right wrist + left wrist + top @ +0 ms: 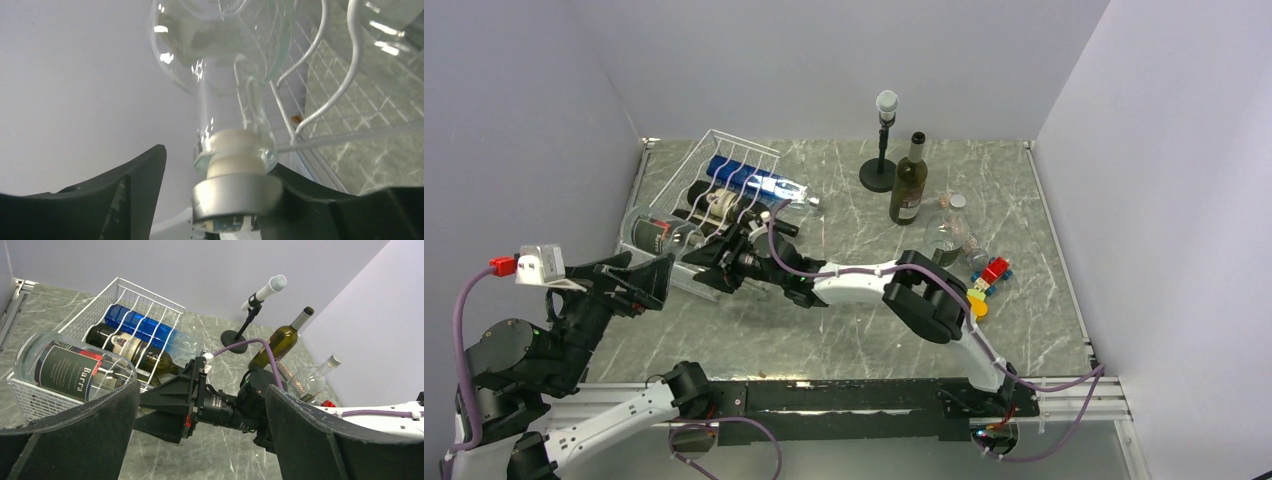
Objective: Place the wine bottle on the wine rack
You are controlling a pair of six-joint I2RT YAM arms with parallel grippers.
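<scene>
Tabletop (844, 335); right arm (856, 281) outstretched at rack (736, 158)

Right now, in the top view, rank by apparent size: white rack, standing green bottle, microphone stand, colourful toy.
Largest: white rack
Next, alike in height, so unranked: standing green bottle, microphone stand
Smallest: colourful toy

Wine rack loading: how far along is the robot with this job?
Mostly done: the clear bottle lies in the wine rack beside a dark bottle. In hand: the right fingers sit either side of its cap, parted, one clearly off it. Left: backing that arm away. A green bottle stands on the table, unracked.
</scene>
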